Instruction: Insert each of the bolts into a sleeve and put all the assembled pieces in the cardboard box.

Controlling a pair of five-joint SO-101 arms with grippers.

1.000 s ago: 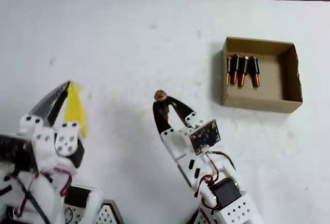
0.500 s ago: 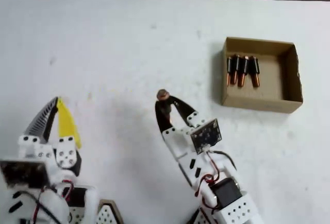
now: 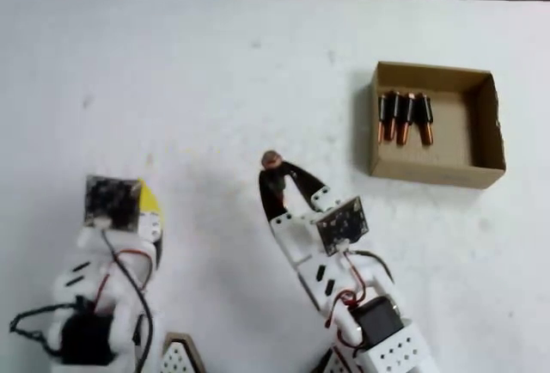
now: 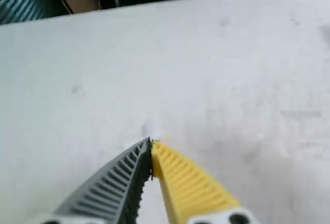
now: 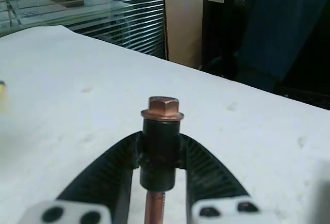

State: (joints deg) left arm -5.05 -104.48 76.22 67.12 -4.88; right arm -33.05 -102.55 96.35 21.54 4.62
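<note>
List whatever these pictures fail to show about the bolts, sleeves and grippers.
- High view: the tips of the left gripper lie under that arm's own camera board.
- Right wrist view: part of the bolt shank is hidden inside the sleeve held by the right gripper, and its lower end is cut off by the picture's edge.

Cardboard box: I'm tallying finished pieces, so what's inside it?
Several assembled bolts in black sleeves lie side by side on the cardboard box floor; its near wall hides a strip.
</note>
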